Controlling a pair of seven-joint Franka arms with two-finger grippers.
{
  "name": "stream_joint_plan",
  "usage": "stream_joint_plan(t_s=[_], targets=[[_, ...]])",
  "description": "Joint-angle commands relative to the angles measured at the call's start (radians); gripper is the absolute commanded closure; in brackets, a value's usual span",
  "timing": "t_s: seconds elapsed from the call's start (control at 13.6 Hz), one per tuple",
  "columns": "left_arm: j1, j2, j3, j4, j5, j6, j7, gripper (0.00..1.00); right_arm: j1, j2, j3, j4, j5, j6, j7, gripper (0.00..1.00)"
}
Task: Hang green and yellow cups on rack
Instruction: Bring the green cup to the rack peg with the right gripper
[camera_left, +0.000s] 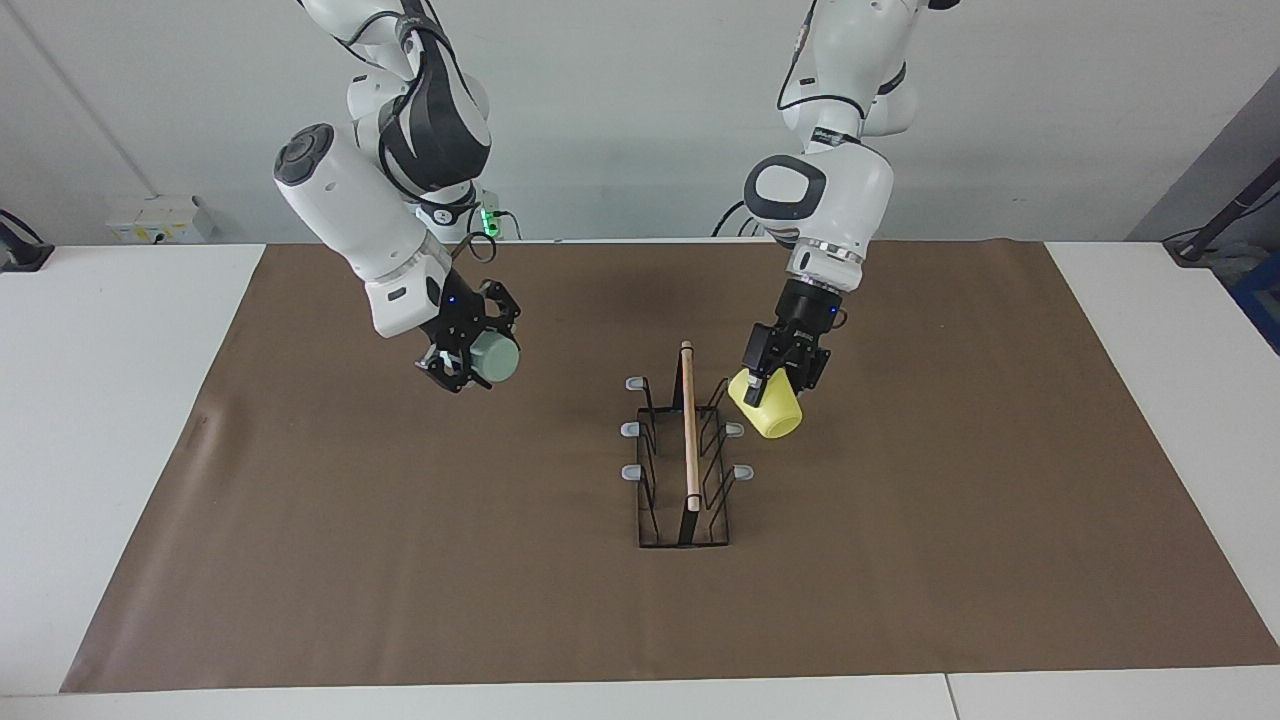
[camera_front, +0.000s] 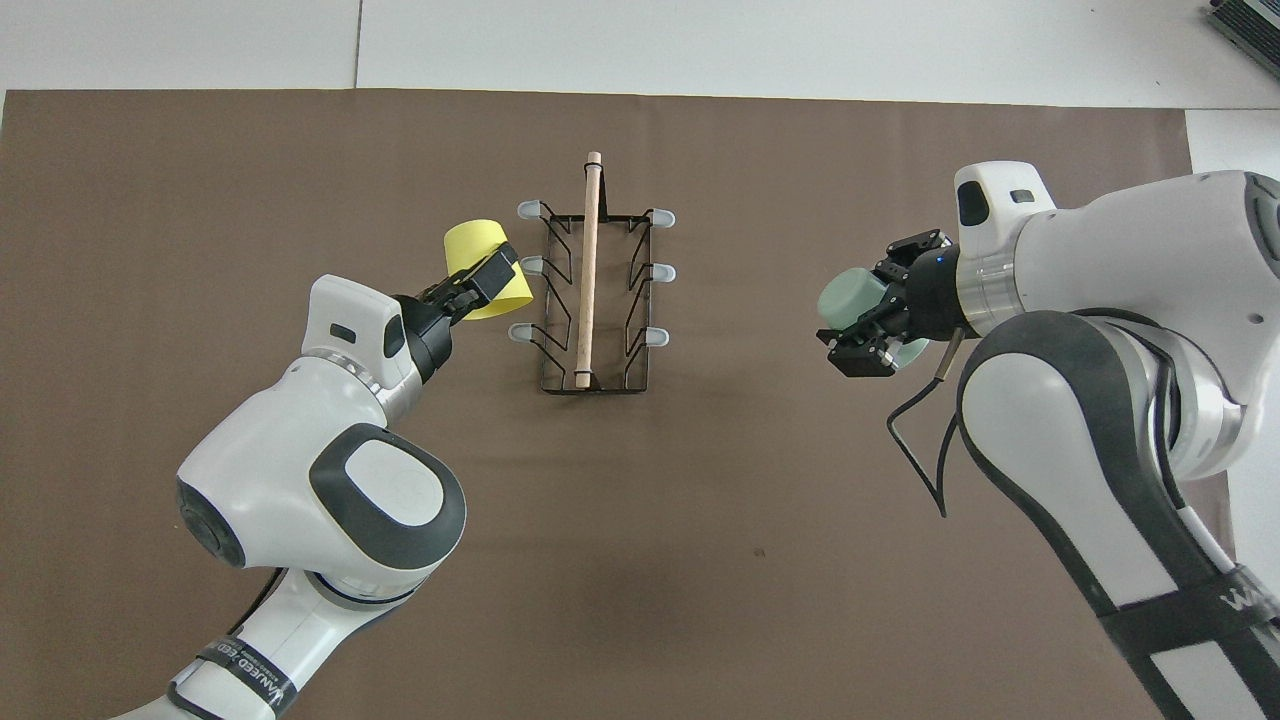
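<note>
1. The rack (camera_left: 686, 455) stands on the brown mat (camera_left: 900, 560) near the middle of the table (camera_left: 120, 400), its wooden rod (camera_front: 588, 270) running away from the robots, with three grey-tipped prongs on each side.
2. The yellow cup (camera_left: 767, 408) hangs tilted in the air just beside the rack's prongs on the left arm's side, close to the two prongs nearest the robots; whether it touches a prong cannot be told.
3. The left hand (camera_left: 779, 372) is clenched around the yellow cup's body.
4. The green cup (camera_left: 494, 358) is up in the air over bare mat, well apart from the rack toward the right arm's end, lying on its side.
5. The right hand (camera_left: 462, 352) grasps the green cup, fingers clamped on it.
</note>
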Motion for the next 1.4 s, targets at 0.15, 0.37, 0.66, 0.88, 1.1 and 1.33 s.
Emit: stream_joint_plan(t_s=[0.15,0.37,0.66,0.88,1.1,1.33], targets=[[-0.001,-0.082,-0.011,-0.062,0.005,0.025,0.15,1.0,-0.117,-0.028,0.003,-0.012,0.307,-0.1,-0.277,1.0],[-0.002,-0.085,-0.017,-0.077,0.005,0.026,0.204,1.0,-0.177,-0.047,0.003,-0.028,0.463,-0.16,-0.4,1.0],[-0.004,-0.078,-0.037,-0.082,0.005,0.023,0.307,1.0,-0.2,-0.062,0.001,-0.048,0.66,-0.213,-0.494,1.0],[-0.004,-0.073,-0.037,-0.079,0.005,0.015,0.333,1.0,-0.2,-0.068,0.001,-0.063,0.778,-0.215,-0.524,1.0],[-0.006,-0.05,-0.062,-0.08,0.005,0.022,0.359,1.0,-0.182,-0.074,0.001,-0.176,1.023,-0.206,-0.648,1.0],[-0.004,-0.026,-0.063,-0.076,0.007,0.026,0.359,1.0,-0.11,-0.07,0.001,-0.274,1.236,-0.145,-0.821,1.0]])
